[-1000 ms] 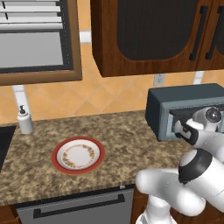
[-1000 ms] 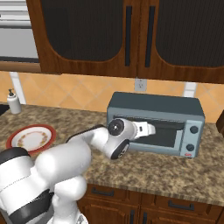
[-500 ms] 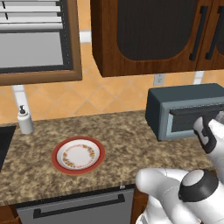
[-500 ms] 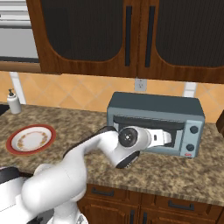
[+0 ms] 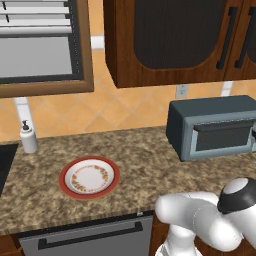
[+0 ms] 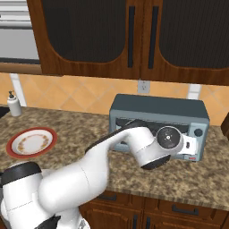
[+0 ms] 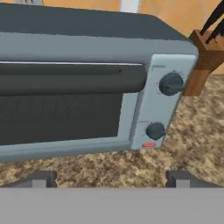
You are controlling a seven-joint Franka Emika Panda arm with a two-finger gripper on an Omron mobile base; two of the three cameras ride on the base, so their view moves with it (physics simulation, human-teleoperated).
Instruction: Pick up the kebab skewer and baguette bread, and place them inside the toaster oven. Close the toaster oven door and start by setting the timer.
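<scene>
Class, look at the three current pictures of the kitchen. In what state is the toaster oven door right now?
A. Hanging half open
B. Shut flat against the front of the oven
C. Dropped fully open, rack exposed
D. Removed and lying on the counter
B: in the hand view the toaster oven door sits flush with the toaster oven, its dark bar handle lying across the top.

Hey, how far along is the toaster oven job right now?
Done: the plate is bare and the toaster oven door is shut, so the food seems loaded, though I can't see it. In hand: the open end effector faces the control panel. Left: turning the timer knob.
</scene>
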